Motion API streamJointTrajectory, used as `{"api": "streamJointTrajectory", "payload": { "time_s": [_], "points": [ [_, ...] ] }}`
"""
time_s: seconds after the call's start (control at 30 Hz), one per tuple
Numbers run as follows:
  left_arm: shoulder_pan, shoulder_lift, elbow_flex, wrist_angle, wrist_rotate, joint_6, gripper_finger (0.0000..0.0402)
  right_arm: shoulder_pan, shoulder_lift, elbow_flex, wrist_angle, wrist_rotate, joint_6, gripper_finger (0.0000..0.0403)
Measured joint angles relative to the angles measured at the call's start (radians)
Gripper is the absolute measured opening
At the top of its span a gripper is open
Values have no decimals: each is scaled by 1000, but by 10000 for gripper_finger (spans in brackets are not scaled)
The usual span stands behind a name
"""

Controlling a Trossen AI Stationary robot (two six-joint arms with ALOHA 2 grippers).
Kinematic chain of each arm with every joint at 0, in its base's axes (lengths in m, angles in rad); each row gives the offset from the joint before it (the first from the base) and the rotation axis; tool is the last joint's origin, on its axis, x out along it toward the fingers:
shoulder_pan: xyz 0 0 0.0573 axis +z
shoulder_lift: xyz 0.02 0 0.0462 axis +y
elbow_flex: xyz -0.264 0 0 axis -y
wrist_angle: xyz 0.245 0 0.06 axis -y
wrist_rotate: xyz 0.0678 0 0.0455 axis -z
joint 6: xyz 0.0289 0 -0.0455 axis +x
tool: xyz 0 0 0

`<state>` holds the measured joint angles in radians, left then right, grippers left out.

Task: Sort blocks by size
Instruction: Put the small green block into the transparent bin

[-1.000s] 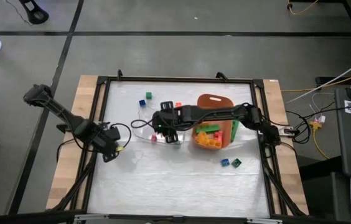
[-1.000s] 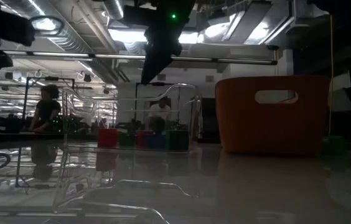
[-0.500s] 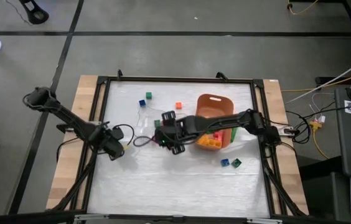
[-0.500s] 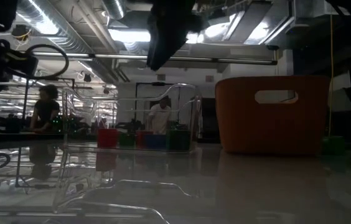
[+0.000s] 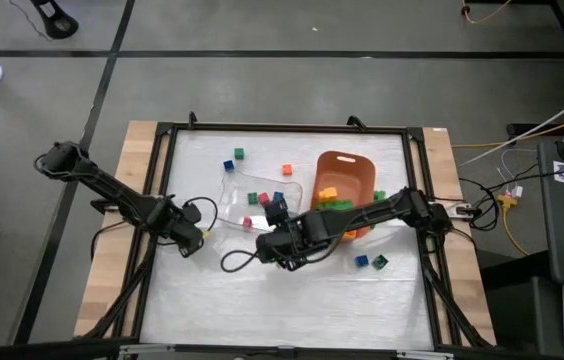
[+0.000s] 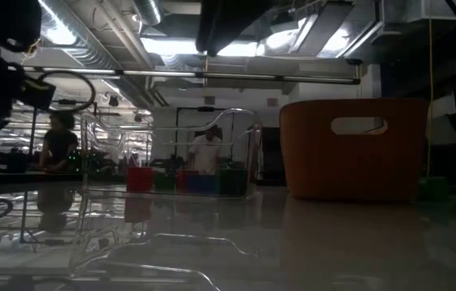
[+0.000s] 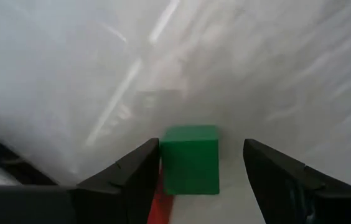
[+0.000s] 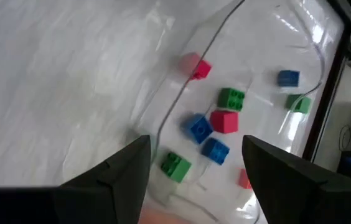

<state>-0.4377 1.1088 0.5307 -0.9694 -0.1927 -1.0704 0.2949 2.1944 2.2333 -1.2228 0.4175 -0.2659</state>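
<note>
The left gripper [image 5: 190, 240] has a green block [image 7: 190, 160] between its spread fingers, the clear tray [image 5: 232, 195] holds small blocks [image 8: 223, 121], the right gripper [image 5: 274, 248] hangs open, and the orange bin [image 5: 347, 165] holds bigger ones.

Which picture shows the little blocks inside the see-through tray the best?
The right wrist view: the blocks in the clear tray look big and separate. High view shows tiny specks; low view, a dim row; left wrist, none.

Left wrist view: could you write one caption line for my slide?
Open left gripper around a small green block on the white table.
</note>
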Motion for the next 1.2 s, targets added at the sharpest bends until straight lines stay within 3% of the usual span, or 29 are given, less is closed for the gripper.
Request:
{"api": "streamJointTrajectory", "payload": {
  "time_s": [0.2, 0.43, 0.53, 0.77, 0.87, 1.0, 1.2],
  "points": [
    [2, 0, -55, 50, 52, -24, 211, 38, 0, 0, -69, 1, 51, 252],
    [2, -2, -62, 75, 63, -18, 119, 73, 0, 0, -128, -9, 129, 252],
    [2, -7, -45, 82, 69, -20, 115, 87, 0, 0, -169, -19, 182, 252],
    [2, -41, 65, 120, 255, 119, 115, 116, 0, -3, -345, -18, 336, 252],
    [-3, -59, 95, 250, 299, 189, 115, 130, 0, -3, -345, -32, 374, 252],
    [-7, -62, 96, 570, 282, 347, 116, 155, -4, -4, -349, -90, 368, 252],
    [43, -56, 97, 905, 127, 628, 132, 164, -13, -4, -349, -89, 375, 252]
  ]
}}
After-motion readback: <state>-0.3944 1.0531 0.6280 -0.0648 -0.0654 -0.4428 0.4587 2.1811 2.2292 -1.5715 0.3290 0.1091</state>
